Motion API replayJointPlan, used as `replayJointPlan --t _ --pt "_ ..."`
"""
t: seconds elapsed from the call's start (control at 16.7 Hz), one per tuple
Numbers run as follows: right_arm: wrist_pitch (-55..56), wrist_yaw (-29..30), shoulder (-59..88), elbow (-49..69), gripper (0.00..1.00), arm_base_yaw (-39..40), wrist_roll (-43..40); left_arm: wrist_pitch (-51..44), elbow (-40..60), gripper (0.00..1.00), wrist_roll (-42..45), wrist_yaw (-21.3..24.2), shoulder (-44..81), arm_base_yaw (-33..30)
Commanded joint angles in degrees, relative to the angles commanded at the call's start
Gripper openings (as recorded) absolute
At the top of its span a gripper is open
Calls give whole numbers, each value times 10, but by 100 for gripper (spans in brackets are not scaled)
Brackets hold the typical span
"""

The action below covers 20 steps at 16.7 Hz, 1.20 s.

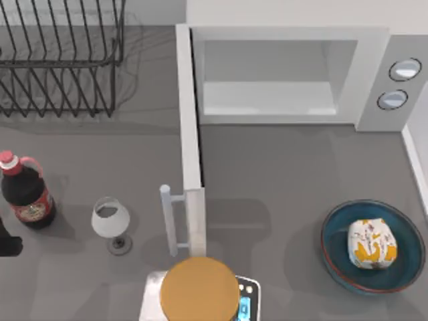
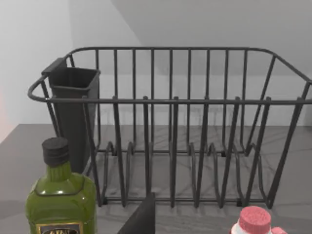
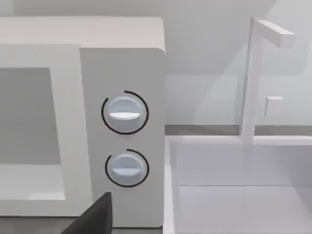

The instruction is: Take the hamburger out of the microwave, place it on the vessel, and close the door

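A: Nearest at the front edge of the table [image 1: 281, 167] I see an orange disc [image 1: 199, 289] lying on a small scale [image 1: 245, 301]. Where is the hamburger?

B: The hamburger [image 1: 372, 243] lies already in the vessel [image 1: 334, 234], on the right side of the table. It looks light and soft in its wrapper, so I judge a gentle hold across its sides is best.

A: And the wine glass [image 1: 110, 219]?

B: It is upright, left of the door, and seems empty. Beside it is a dark bottle [image 1: 25, 194].

A: The microwave [image 1: 374, 73]?

B: Its cavity is bare. The door [image 1: 189, 134] is swung wide open, stiff and flat; I would push it on the outer face near the handle [image 1: 168, 221].

A: The pincers?

B: Whether the left pincer or the right pincer is spread, I cannot tell. The dish rack [image 2: 185, 126] at the back holds only a dark cutlery cup [image 2: 73, 112].
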Motion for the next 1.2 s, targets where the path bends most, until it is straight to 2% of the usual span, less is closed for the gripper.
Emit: replayJointPlan --t 0.42,1.02,1.2 --pt "0 0 0 0 100 0 0 0 0 2 0 0 0 0" --pt "0 0 0 0 100 0 0 -2 0 0 0 -1 -2 -1" --pt "0 0 0 0 100 0 0 -41 -7 0 -1 -14 -45 -14"
